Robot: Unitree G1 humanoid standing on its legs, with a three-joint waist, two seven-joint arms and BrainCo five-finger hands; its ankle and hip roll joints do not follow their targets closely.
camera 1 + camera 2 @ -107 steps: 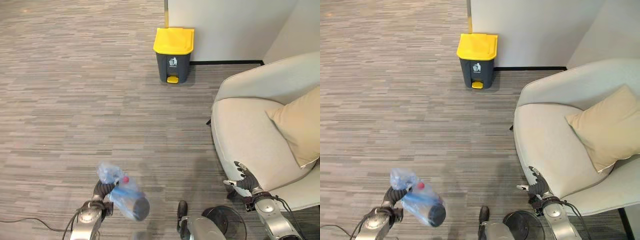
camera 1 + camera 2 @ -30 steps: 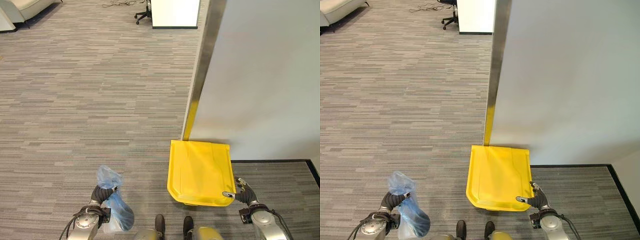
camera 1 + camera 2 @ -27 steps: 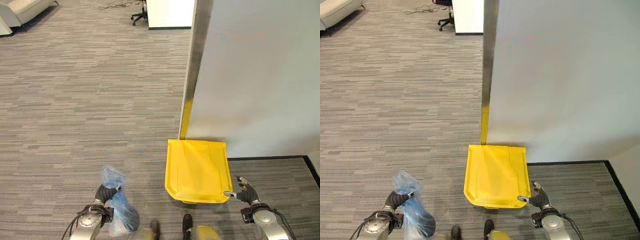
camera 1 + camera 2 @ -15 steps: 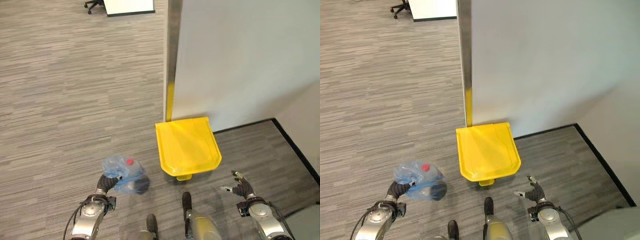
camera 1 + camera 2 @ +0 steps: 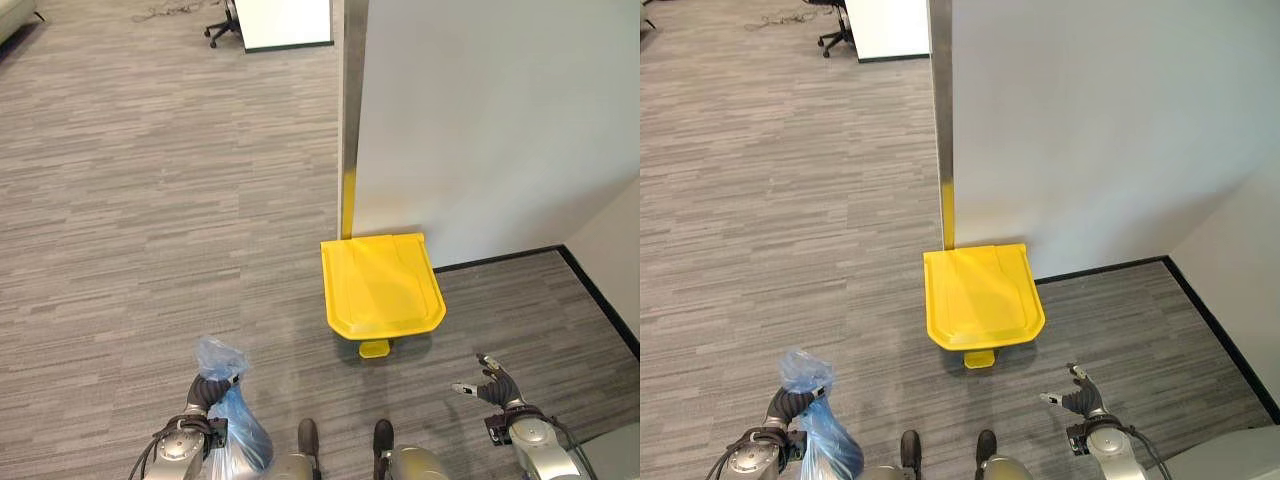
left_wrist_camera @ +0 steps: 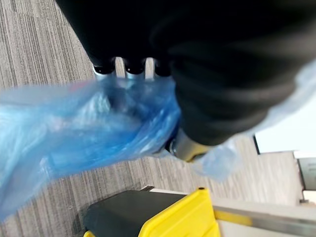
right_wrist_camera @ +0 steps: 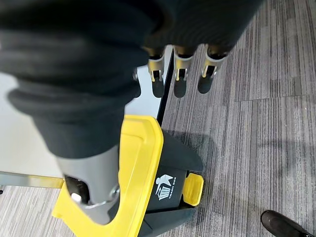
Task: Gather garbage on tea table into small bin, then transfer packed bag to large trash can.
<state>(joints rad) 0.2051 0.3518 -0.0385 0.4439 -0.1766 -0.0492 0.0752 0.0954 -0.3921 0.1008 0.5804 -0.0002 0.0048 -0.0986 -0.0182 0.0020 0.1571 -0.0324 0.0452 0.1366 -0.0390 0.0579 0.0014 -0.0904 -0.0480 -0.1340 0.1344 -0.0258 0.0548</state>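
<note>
**A:** What are you seeing from the head cameras?

**B:** You are standing before the large trash can (image 5: 383,286), its yellow lid closed, against a pale wall (image 5: 480,120). Your left hand (image 5: 205,392) is clenching the neck of the blue bag (image 5: 238,440), which is hanging low at your left side. Your right hand (image 5: 1080,400) is hovering with fingers spread, empty, near the can.

**A:** And the wrist views?

**B:** In the left wrist view the bag (image 6: 84,128) is looking thin, crinkled and translucent, bunched under the fingers. In the right wrist view straight fingers (image 7: 180,74) are pointing over the foot pedal (image 7: 193,190).

**A:** So which step?

**B:** You are probably delivering the bag; next the lid needs opening.
</note>
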